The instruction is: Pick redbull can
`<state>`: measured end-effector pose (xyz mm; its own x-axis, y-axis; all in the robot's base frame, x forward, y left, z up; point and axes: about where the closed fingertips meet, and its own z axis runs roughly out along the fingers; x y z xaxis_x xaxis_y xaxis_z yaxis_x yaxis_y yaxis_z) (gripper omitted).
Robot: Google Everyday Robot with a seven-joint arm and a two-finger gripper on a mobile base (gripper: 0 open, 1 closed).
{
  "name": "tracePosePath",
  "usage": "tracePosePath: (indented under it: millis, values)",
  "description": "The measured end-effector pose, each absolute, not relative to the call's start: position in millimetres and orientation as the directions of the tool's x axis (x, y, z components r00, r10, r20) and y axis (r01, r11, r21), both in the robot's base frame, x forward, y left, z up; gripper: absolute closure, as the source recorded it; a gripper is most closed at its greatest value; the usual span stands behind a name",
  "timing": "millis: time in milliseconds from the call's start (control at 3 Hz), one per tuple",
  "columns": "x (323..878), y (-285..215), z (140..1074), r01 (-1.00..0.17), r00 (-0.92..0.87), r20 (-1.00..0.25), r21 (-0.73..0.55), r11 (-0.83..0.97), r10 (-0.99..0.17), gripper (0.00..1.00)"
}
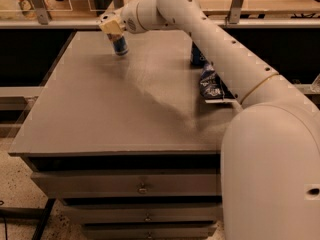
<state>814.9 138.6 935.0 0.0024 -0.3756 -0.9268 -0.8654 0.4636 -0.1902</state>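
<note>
The redbull can (120,45) is a slim blue and silver can at the far left of the grey table top (115,114). My gripper (112,27) reaches in from the right, sits around the can's upper part and is shut on it. The can leans to the left in the gripper, its base at or just above the table surface. The can's silver top shows above the gripper's fingers.
A dark blue can (196,57) stands at the far right, partly behind my arm. A blue snack bag (212,86) lies in front of it by the right edge. A shelf rail (60,23) runs behind the table. Drawers (143,188) sit below the front edge.
</note>
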Motion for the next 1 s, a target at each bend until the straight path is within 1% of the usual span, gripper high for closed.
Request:
tracePosePath:
  millis: [333,667,1000]
  values:
    - [817,135,950,-0.883,0.002,-0.945,-0.155,0.443,-0.326,1.0]
    - [817,119,975,-0.889,-0.002,-0.957,-0.131,0.44,-0.29,1.0]
    - [817,118,980,-0.889,0.001,-0.958,-0.132,0.439,-0.286,1.0]
